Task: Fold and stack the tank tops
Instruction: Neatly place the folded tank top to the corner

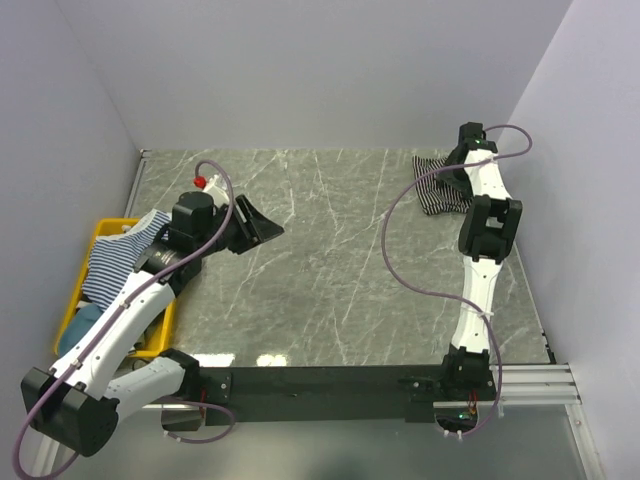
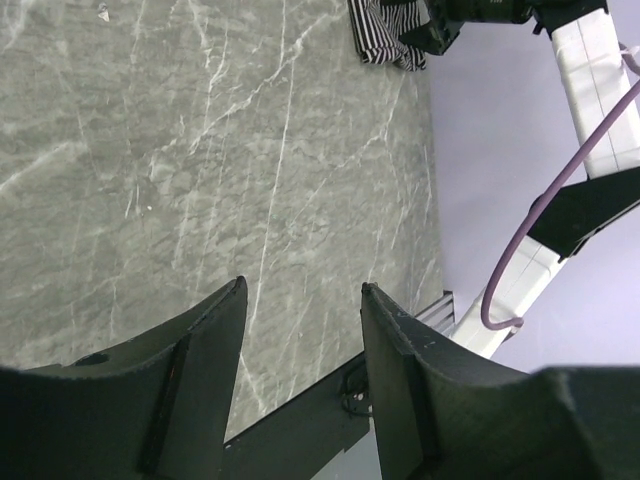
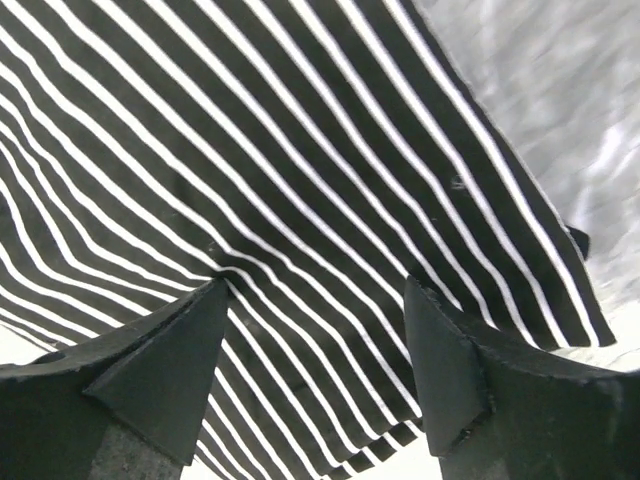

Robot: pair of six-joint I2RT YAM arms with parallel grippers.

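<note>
A black-and-white striped tank top point(image 1: 436, 192) lies bunched at the far right of the table, by the right wall. It also shows at the top of the left wrist view point(image 2: 385, 35). My right gripper point(image 1: 455, 172) is down on it. In the right wrist view the striped fabric point(image 3: 300, 150) fills the frame. My right gripper point(image 3: 317, 285) stands open there, its left fingertip point(image 3: 205, 315) pressing a pucker into the cloth, with nothing clamped between the jaws. A blue-and-white striped tank top point(image 1: 115, 258) drapes over the yellow bin point(image 1: 102, 232). My left gripper point(image 1: 262, 225) point(image 2: 302, 285) hovers open and empty above the table.
The yellow bin sits at the left table edge, under my left arm. A small red cable fitting sits on my left arm, behind the gripper. Walls close in on the left, back and right. A black rail point(image 1: 320, 380) runs along the near edge.
</note>
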